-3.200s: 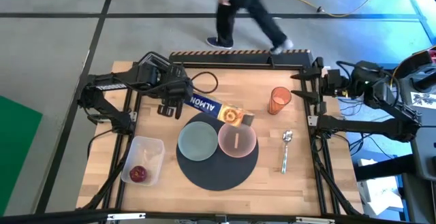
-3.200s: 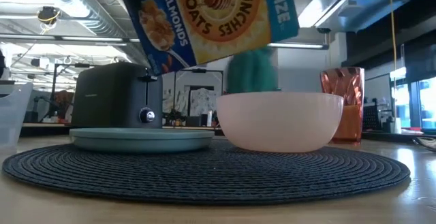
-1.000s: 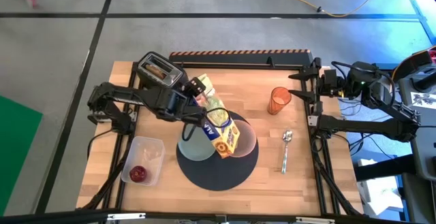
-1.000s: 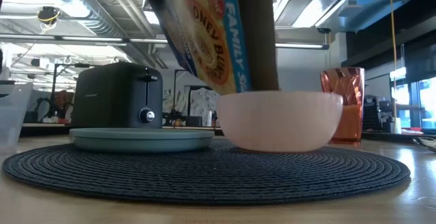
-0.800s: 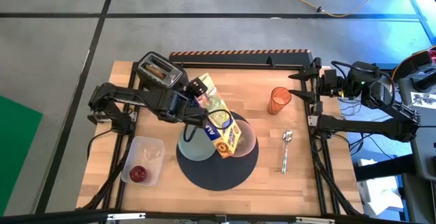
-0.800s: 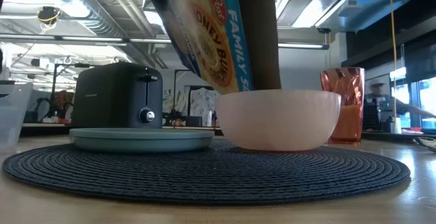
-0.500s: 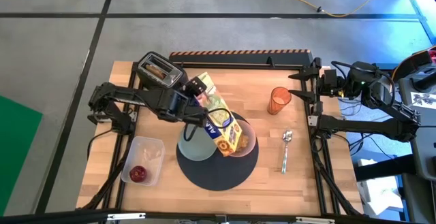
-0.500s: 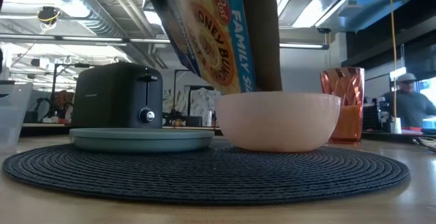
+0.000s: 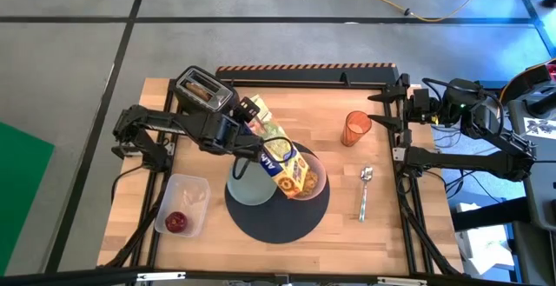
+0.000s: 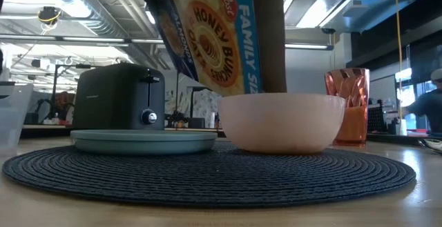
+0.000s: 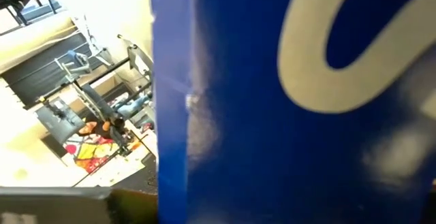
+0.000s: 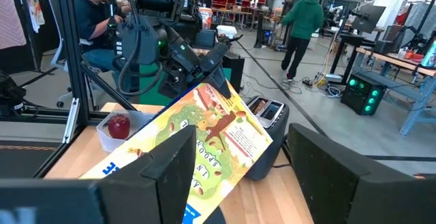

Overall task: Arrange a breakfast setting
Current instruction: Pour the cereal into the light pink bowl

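I have the left gripper [image 9: 253, 126] closed on the upper end of the blue-and-yellow cardboard cereal box [image 9: 280, 160]. The box's long axis slopes down from the fingers toward the translucent pink bowl [image 9: 311, 182], and its lower end hangs over the bowl opening — the relation any pouring move depends on, in my judgement. The bowl sits on the round dark grey woven mat [image 9: 276, 221], just beside the pale green plate [image 9: 248, 187]. The left arm is clearly the nearer arm to the bowl. The right gripper [image 9: 398, 108] waits at the surface's far right edge, near the orange ribbed cup [image 9: 356, 128]; its fingers stand apart and hold nothing. The metal spoon [image 9: 365, 190] lies on the bare wooden surface [image 9: 382, 234] right of the mat
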